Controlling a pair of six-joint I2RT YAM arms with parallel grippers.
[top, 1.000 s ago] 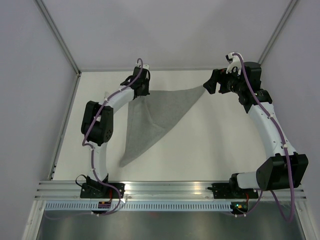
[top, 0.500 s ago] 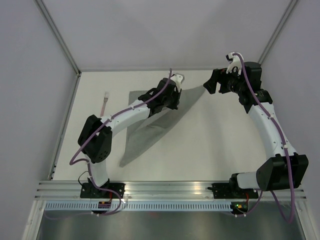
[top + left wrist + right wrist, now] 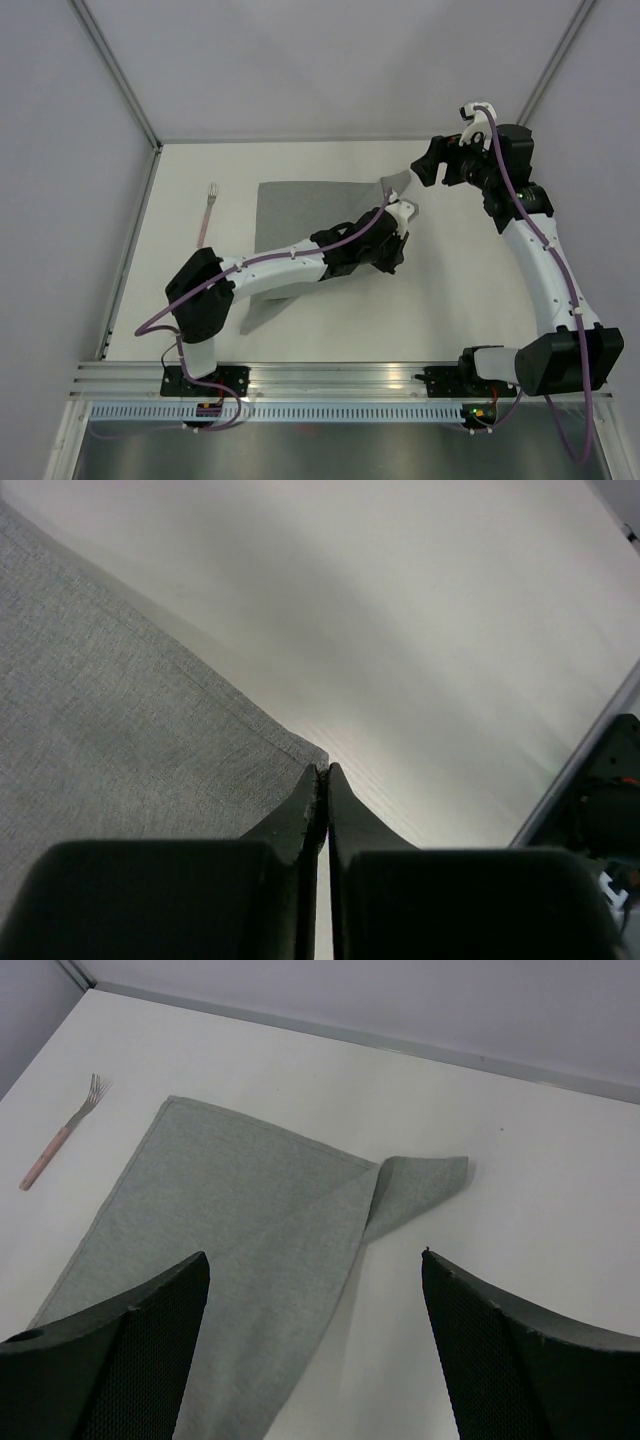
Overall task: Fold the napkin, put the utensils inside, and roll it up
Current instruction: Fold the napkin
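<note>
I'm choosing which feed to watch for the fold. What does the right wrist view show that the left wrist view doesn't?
Only the right wrist view: the fork left of the napkin, a flipped-over corner, and the right gripper open. Only the left wrist view: the left gripper shut, its tips at a napkin corner; a grip cannot be confirmed. Both: the grey napkin lying on the white table.

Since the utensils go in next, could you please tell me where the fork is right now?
In the top view the fork lies on the table's far left, just left of the napkin and apart from it.
</note>
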